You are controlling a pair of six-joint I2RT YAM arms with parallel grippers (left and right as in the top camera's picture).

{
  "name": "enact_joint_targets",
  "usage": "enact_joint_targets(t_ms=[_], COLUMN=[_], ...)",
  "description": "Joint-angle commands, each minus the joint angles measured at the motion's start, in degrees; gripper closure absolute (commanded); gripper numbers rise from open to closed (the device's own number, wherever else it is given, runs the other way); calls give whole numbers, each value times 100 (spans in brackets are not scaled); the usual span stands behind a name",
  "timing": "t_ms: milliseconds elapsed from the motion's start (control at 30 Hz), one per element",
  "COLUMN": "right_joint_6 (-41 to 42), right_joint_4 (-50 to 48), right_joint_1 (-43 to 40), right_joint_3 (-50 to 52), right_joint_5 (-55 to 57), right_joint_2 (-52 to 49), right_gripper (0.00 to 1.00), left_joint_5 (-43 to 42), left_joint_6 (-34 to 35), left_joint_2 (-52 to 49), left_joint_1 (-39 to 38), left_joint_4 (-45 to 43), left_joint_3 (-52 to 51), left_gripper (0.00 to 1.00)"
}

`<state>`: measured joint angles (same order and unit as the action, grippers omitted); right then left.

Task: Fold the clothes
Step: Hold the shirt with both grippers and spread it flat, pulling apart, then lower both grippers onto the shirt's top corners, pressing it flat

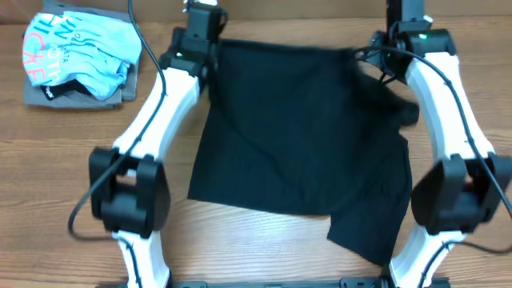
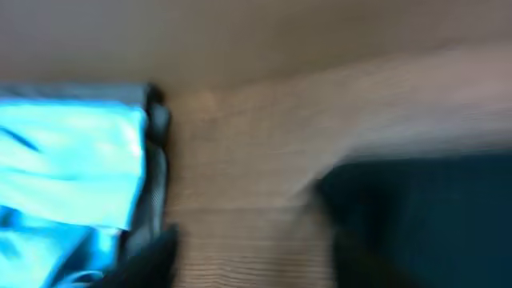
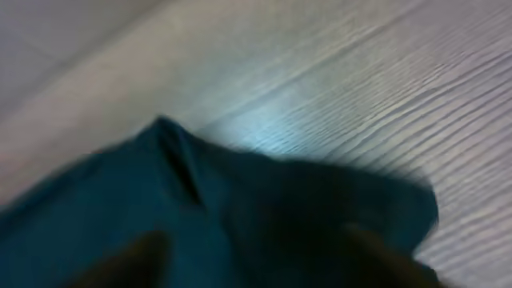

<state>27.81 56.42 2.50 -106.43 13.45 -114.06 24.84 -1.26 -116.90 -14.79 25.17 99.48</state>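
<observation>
Overhead, a plain black short-sleeved T-shirt of soft fabric lies spread and rumpled on the wooden table between two white arms. The left gripper and right gripper sit at its far corners, and their fingers are parted. A crumpled light blue lettered shirt rests on a grey folded garment, far left.

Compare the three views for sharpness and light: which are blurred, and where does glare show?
Overhead: fairly sharp and evenly lit, though the black T-shirt hides its folds in darkness. Left wrist: heavily smeared, as by motion; the light blue shirt is a bright patch, lettering unreadable. Right wrist: blurred too, with a pale sheen on the table beside the T-shirt.
</observation>
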Motion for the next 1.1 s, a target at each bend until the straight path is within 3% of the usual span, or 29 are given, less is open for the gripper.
enact_joint_targets(t_ms=[0, 200, 367, 567, 800, 1000, 1067], right_joint_6=[-243, -260, -262, -258, -234, -234, -232], right_joint_4=[116, 870, 1674, 2653, 3230, 3084, 3071], right_joint_1=[-90, -227, -260, -258, -258, -343, -424], right_joint_3=[-46, -455, -581, -490, -490, -490, -485], right_joint_5=[42, -7, -101, -824, -866, -837, -756], right_joint_2=[-127, 157, 361, 348, 348, 348, 337], right_gripper=[0, 0, 0, 0, 0, 0, 0], left_joint_5=[-540, -540, -592, -1963, -2153, -2240, -2391], left_joint_6=[-46, -26, 509, 841, 990, 1178, 1154], left_joint_2=[-492, -127, 542, 767, 426, -111, -308], left_joint_1=[227, 181, 52, 28, 31, 170, 223], left_joint_4=[79, 852, 2055, 3366, 4404, 4437, 4395], left_joint_3=[57, 157, 166, 153, 70, 52, 52], left_gripper=[0, 0, 0, 0, 0, 0, 10])
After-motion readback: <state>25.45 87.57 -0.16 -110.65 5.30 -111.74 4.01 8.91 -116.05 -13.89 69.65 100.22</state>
